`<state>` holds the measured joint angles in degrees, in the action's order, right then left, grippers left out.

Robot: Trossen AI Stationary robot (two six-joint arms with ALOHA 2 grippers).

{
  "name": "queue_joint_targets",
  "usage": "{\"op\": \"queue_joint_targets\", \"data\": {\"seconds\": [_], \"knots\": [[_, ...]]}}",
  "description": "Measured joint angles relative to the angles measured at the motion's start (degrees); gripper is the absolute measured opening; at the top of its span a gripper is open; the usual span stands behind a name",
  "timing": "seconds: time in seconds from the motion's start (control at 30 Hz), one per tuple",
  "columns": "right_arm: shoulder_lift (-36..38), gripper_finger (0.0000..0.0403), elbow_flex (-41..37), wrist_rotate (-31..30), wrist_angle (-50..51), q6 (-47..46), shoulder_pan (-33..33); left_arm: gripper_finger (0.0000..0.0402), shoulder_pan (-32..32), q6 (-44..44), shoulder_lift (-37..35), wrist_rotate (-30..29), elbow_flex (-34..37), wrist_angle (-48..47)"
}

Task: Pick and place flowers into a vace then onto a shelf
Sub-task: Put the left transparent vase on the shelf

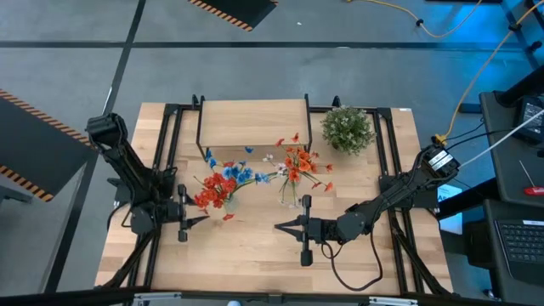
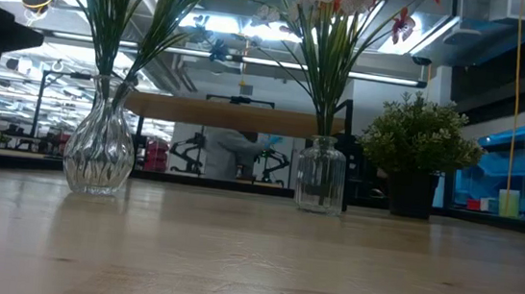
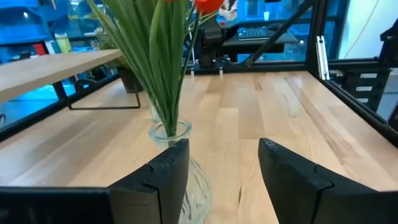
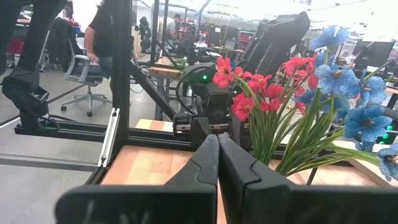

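Observation:
Two clear glass vases stand on the table in front of the shelf point(image 1: 251, 123). The bulbous left vase point(image 2: 100, 151) holds red and blue flowers point(image 1: 223, 183). The straight right vase point(image 2: 321, 175) holds orange-red and white flowers point(image 1: 296, 166). My left gripper point(image 1: 202, 218) is open and level to the left of the left vase. In its wrist view that vase point(image 3: 174, 134) stands just beyond one fingertip, not between the fingers point(image 3: 224, 144). My right gripper point(image 1: 279, 227) is shut, level, near the table's middle, with its fingertips point(image 4: 217, 138) pointing toward the left arm.
A bushy green plant in a dark pot point(image 1: 347, 127) stands at the far right beside the shelf. A red bloom point(image 1: 228, 217) hangs from the left vase's bunch near my left gripper. Black frame rails point(image 1: 393, 161) run along both sides. Bare wood point(image 1: 246, 255) lies toward the near edge.

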<state>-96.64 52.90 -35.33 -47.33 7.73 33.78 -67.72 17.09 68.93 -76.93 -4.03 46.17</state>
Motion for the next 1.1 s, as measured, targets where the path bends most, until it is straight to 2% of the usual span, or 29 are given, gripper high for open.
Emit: {"op": "queue_joint_targets", "data": {"seconds": [0.2,0.37,0.53,0.67,0.87,1.1], "knots": [[0.0,0.0004,0.0,0.0,0.0,0.0,0.0,0.0202,0.5,8.4,0.0,-0.6,0.0,-7.3],[0.0,0.0004,0.0,0.0,0.0,0.0,0.0,0.0233,2.9,15.8,0.0,-0.5,0.0,-11.4],[0.0,0.0004,0.0,0.0,0.0,0.0,0.0,0.0265,5.2,16.2,0.0,0.6,0.0,-12.0],[0.0,0.0004,0.0,0.0,0.1,0.1,0.0,0.0279,6.7,15.3,0.0,3.9,0.0,-13.0],[0.0,0.0004,0.0,0.0,0.5,0.0,0.0,0.0284,8.6,14.7,0.0,4.9,0.0,-14.4],[0.0,0.0004,0.0,0.0,1.8,-0.1,0.0,0.0284,12.6,15.3,1.5,10.8,0.0,-16.2]]}}
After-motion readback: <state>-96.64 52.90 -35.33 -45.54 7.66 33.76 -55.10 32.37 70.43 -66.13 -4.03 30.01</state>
